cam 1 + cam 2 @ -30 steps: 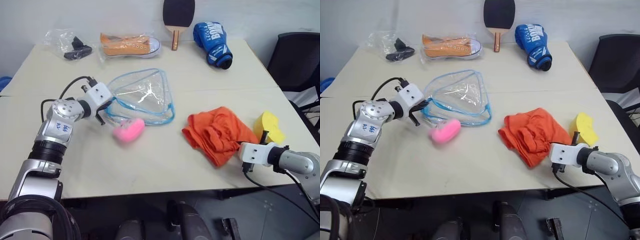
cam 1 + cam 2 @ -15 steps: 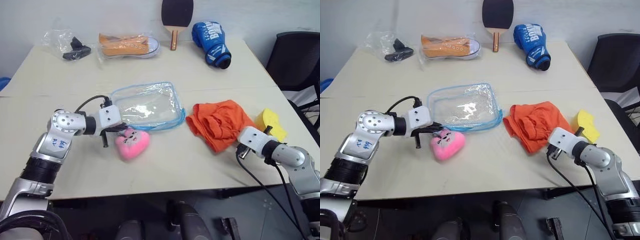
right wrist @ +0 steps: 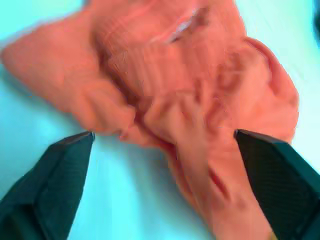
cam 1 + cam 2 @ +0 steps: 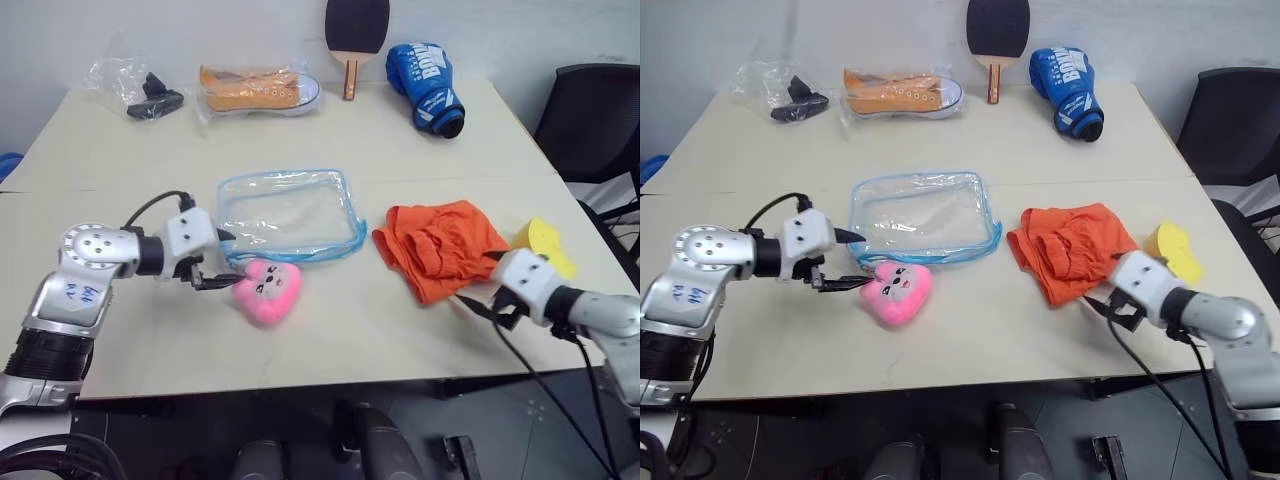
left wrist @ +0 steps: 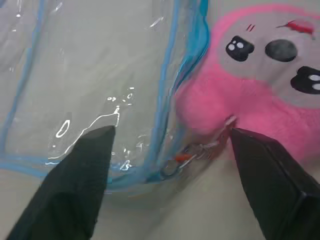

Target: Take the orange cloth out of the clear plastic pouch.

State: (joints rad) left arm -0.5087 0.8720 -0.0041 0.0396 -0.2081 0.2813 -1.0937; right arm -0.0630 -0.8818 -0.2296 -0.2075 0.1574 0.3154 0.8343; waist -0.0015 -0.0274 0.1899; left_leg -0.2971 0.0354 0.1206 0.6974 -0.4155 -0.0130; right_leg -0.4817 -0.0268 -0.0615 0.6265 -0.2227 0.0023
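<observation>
Two grippers, left (image 4: pixel 222 275) and right (image 4: pixel 478 308), show fingers apart; the orange cloth (image 4: pixel 440 247) lies right of the clear plastic pouch (image 4: pixel 288 212). We judge extraction complete; next, withdraw.

You see the orange cloth (image 3: pixel 190 95) blurred in the right wrist view, seams smeared, its lower edge cut off at the frame bottom. The pink plush (image 5: pixel 260 85) runs off the left wrist view's right edge. The black item in the wrinkly bag (image 4: pixel 150 92), upper left, is too small to identify.
</observation>
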